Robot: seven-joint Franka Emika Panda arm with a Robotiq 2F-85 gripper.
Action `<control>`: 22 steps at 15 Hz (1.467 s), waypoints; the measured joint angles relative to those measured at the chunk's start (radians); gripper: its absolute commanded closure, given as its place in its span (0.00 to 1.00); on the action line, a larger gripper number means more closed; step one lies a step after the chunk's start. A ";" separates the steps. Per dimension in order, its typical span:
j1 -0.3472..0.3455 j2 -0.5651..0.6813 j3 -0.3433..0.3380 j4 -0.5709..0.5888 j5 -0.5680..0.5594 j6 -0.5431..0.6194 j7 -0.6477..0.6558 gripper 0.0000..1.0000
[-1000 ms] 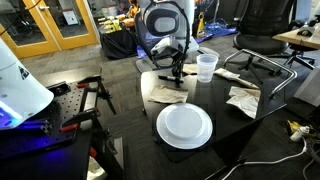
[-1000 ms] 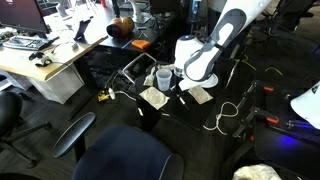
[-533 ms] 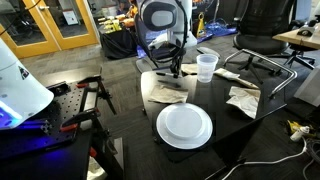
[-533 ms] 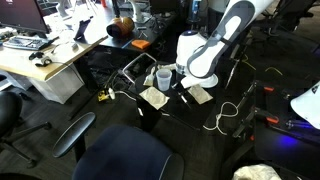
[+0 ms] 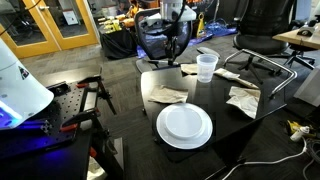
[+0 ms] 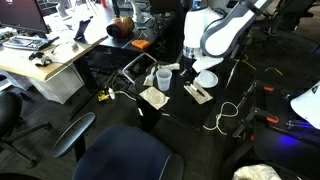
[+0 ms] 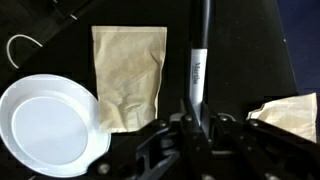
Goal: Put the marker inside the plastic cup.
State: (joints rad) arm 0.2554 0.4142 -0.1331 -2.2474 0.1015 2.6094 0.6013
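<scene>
The gripper is closed on the marker: in the wrist view the jaws stand narrow on the slim dark barrel, which runs from the fingertips straight out to the far edge of the picture. Over the last second the arm has risen; the gripper was low at the black table and is now well above it, so the marker is off the surface and travels with the tool. Grasp and lift can therefore be judged complete. Transfer and release remain. The plastic cup stands upright, below the gripper and near it to one side, in both exterior views; it does not appear in the wrist view, so the tool is not yet over its mouth. Directly beneath the gripper lies a brown napkin, with the white plate just beside that. The next move calls for bringing the marker's free end over the cup rim before lowering; the barrel's tilt cannot be read from the exterior views
</scene>
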 measured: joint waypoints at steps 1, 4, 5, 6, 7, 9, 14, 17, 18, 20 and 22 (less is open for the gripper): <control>-0.001 -0.032 -0.003 -0.011 -0.027 -0.021 0.000 0.97; -0.010 -0.123 -0.005 -0.034 -0.109 -0.064 -0.002 0.97; -0.015 -0.151 -0.005 -0.038 -0.139 -0.072 -0.004 0.97; -0.021 -0.175 -0.005 -0.039 -0.170 -0.080 -0.005 0.97; -0.028 -0.197 -0.005 -0.039 -0.202 -0.086 -0.006 0.97; -0.044 -0.235 -0.003 -0.038 -0.255 -0.092 -0.011 0.97; -0.103 -0.282 0.018 0.010 -0.297 -0.136 -0.125 0.97; -0.133 -0.283 0.033 0.073 -0.297 -0.200 -0.232 0.97; -0.142 -0.283 0.039 0.096 -0.297 -0.226 -0.269 0.97; -0.156 -0.281 0.048 0.141 -0.297 -0.280 -0.335 0.87; -0.162 -0.276 0.054 0.177 -0.297 -0.327 -0.382 0.87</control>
State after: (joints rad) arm 0.0931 0.1382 -0.0795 -2.0706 -0.1952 2.2828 0.2192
